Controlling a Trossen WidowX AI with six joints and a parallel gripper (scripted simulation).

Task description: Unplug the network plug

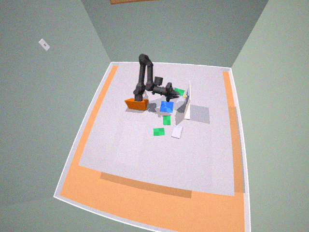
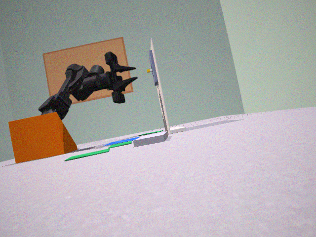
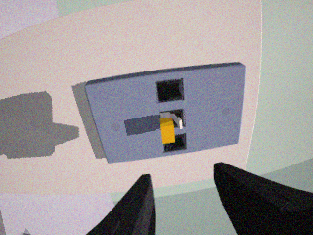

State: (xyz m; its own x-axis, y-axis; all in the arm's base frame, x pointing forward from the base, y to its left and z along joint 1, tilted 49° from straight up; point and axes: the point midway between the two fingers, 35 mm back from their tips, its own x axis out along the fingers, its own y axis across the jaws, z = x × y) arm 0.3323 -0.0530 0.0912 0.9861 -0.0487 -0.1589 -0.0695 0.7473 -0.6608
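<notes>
The plug, with a yellow end and a pale body, sits in the middle opening of the blue-grey socket plate on the upright cream panel. A thin pale piece, apparently the tab, shows beside the yellow end in the wrist view. My gripper is open, with nothing between its fingers. Its tips are a short way in front of the plug, apart from it. The blue marked square lies flat on the table between the arm's base and the panel.
Green patches lie around the blue square. A low white block lies near the panel's foot. The arm stands on an orange base. Two other dark openings flank the plug's opening.
</notes>
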